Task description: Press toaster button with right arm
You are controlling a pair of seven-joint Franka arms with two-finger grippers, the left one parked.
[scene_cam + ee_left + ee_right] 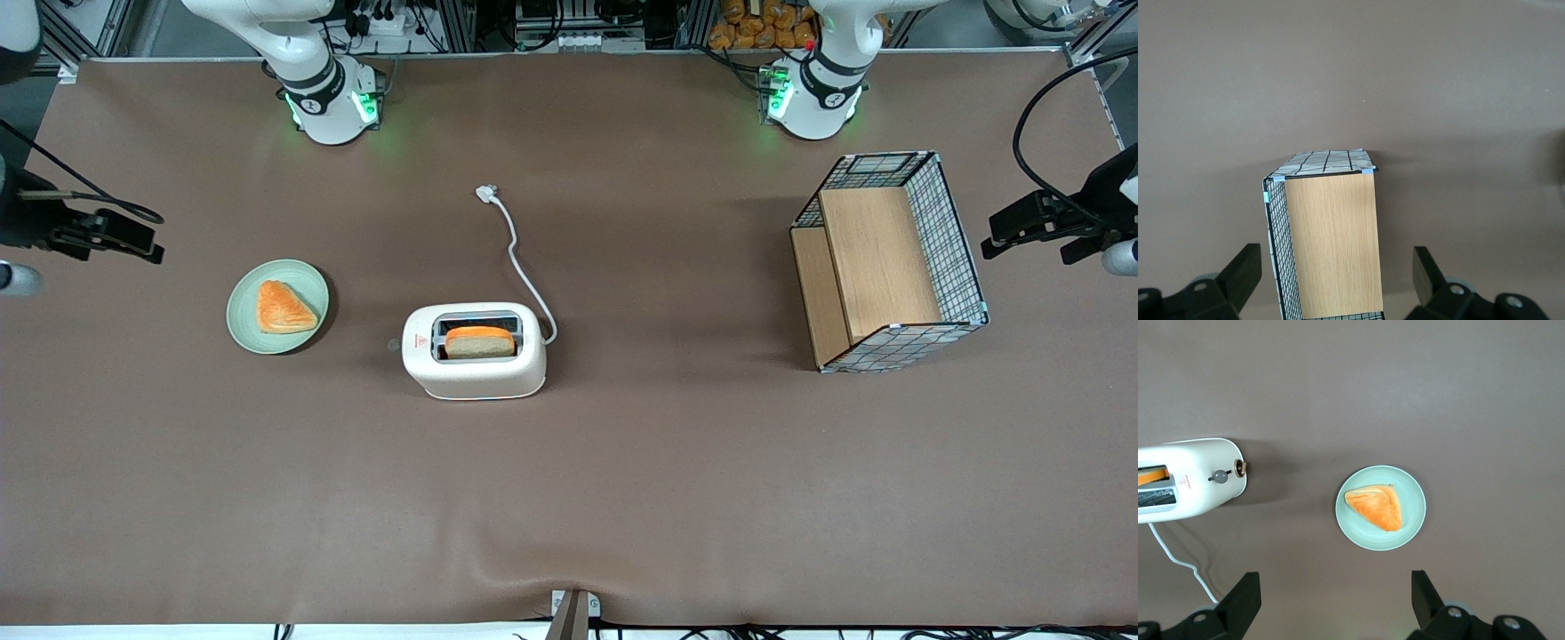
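Note:
The cream-white toaster (474, 363) stands mid-table with a slice of bread (480, 341) in one slot. Its white cord (526, 274) runs to a loose plug (486, 192). The toaster also shows in the right wrist view (1198, 480). The small grey toaster button (1220, 476) juts from the narrow end, beside a brown knob (1240, 467); in the front view the button (393, 344) is a tiny stub. My right gripper (133, 236) hangs open and empty above the working arm's end of the table, well away from the toaster. Its fingers (1245, 593) stand wide apart.
A pale green plate (302, 276) with an orange pastry (283, 308) lies between the gripper and the toaster; it also shows in the right wrist view (1411, 520). A wire basket with wooden panels (889, 262) stands toward the parked arm's end.

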